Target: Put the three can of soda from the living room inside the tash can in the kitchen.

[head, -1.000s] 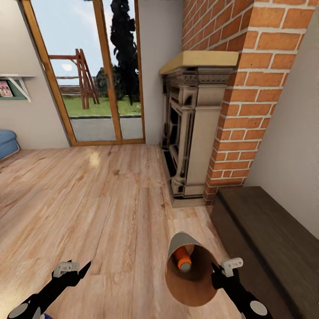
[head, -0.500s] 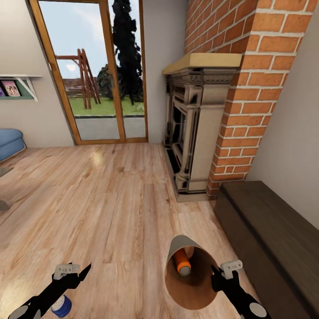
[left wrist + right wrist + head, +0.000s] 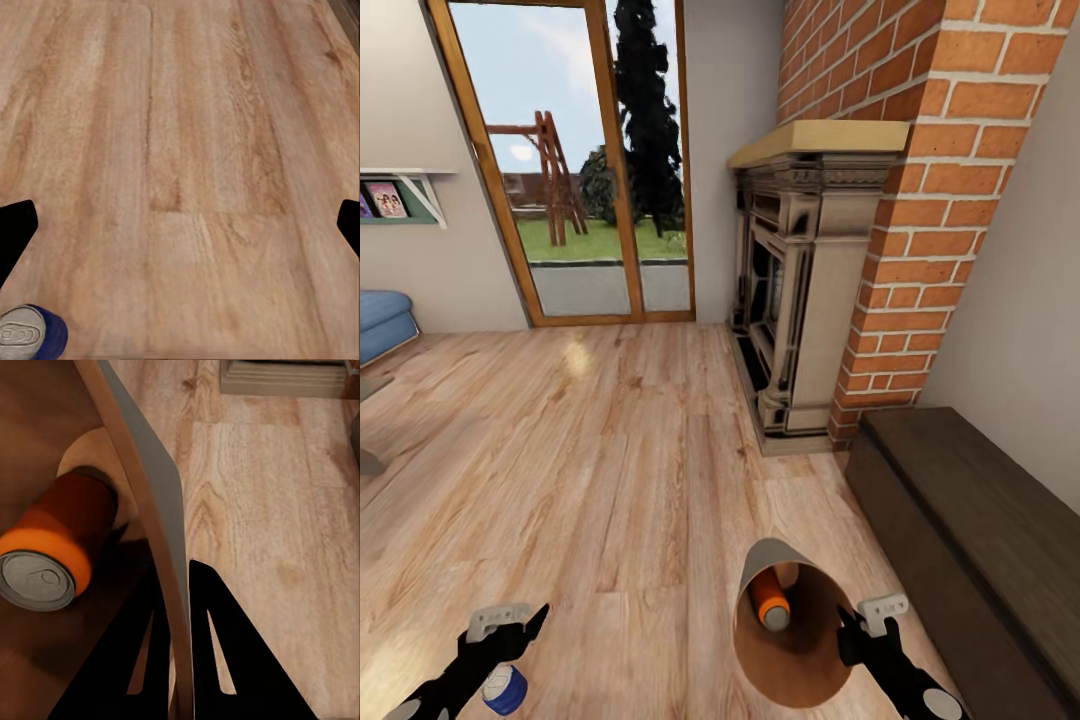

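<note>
Right gripper [image 3: 848, 632] is clamped on the rim of the trash can [image 3: 800, 665], carrying it tilted so the mouth faces the head cam. One soda can [image 3: 769, 600] lies inside on its side, orange body, silver top. So by my read 1 of 3 is binned, w/ the bin itself out here in the living room, not the kitchen: brick chimney [image 3: 920, 200], fireplace [image 3: 790, 290], glass doors [image 3: 575, 160], bit of blue sofa [image 3: 380, 320].

Second soda can [image 3: 505, 688] stands on the wood floor [image 3: 620, 450] just beside the left gripper [image 3: 510, 625], blue side and pale top showing. Left gripper hangs above it, fingers apart, nothing held. Third can: can't spot it. Left to do, as I judge it: grab this one, find the last, haul the bin to the kitchen.

Views differ: right wrist cam gives the grip close up, two black fingers [image 3: 217, 652] pinching the bin wall [image 3: 150, 517] between them, one inside, one outside, plus the can's [image 3: 60, 551] top. Left wrist cam shows the floor can [image 3: 34, 334] at the frame corner, off-centre between wide-set fingertips, so not lined up yet
</note>
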### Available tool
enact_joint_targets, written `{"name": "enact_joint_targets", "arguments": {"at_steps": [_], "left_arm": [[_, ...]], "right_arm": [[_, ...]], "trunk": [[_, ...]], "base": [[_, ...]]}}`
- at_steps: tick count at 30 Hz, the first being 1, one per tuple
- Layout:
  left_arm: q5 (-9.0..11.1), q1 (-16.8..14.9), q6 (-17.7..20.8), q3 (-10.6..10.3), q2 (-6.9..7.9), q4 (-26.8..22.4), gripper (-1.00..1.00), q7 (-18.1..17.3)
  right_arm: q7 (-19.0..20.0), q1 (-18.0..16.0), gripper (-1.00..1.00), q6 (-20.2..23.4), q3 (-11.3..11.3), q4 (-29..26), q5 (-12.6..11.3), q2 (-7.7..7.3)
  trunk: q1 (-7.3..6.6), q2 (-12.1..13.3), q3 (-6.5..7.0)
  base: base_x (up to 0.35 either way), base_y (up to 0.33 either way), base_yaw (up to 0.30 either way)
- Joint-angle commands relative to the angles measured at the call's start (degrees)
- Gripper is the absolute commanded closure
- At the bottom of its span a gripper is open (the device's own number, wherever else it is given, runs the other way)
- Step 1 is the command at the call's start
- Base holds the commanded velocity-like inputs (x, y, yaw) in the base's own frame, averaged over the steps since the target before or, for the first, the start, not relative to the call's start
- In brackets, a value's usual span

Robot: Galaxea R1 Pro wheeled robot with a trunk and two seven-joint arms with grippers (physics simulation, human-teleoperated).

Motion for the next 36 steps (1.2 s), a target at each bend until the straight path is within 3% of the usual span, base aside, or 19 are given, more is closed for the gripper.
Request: {"name": "enact_joint_targets", "arguments": {"at_steps": [1, 7, 11, 14, 24, 30, 36], "left_arm": [[0.1, 0.0, 0.0, 0.0, -0.02, 0.0, -1.00, 0.9], [0.6, 0.0, 0.0, 0.1, -0.03, -0.1, -1.00, 5.5], [4.3, 0.0, 0.0, 0.0, 0.08, -0.9, -1.00, 10.4], [5.0, 0.0, 0.2, 0.0, 0.04, -1.0, -1.00, 11.2], [5.7, 0.0, 4.0, -0.2, -0.09, -3.1, -1.00, 16.5], [5.6, 0.0, 4.8, -0.3, -0.06, -4.1, -1.00, 17.6], [5.1, 0.0, 5.0, -0.7, -0.04, -3.8, -1.00, 17.8]], "right_arm": [[0.5, 0.0, 1.00, 0.0, 0.0, 0.0, -0.5, 0.01], [0.5, -0.1, 1.00, 0.0, 0.0, 0.3, -0.5, 0.08], [0.5, -0.1, 1.00, 0.1, 0.1, 1.1, -0.4, 0.09], [0.5, -0.1, 1.00, 0.1, 0.2, 1.2, -0.4, 0.14], [0.5, -0.2, 1.00, 0.1, 0.2, 1.8, -0.4, 0.32], [0.0, -0.6, 1.00, 0.4, 0.7, 1.9, -0.3, 0.72], [-0.4, -4.7, 1.00, 0.9, 1.5, 1.4, 0.1, 3.07]], "trunk": [[0.00, 0.0, 0.01], [0.00, 0.0, 0.01], [0.00, 0.0, 0.01], [0.00, 0.0, 0.01], [0.00, 0.0, 0.01], [0.00, 0.0, 0.01], [0.00, 0.0, 0.01]], "base": [[0.000, 0.005, 0.000], [0.000, 0.002, 0.000], [0.000, 0.000, 0.000], [0.000, 0.000, 0.000], [0.000, 0.000, 0.000], [0.000, 0.000, 0.000], [0.059, 0.000, 0.000]]}}
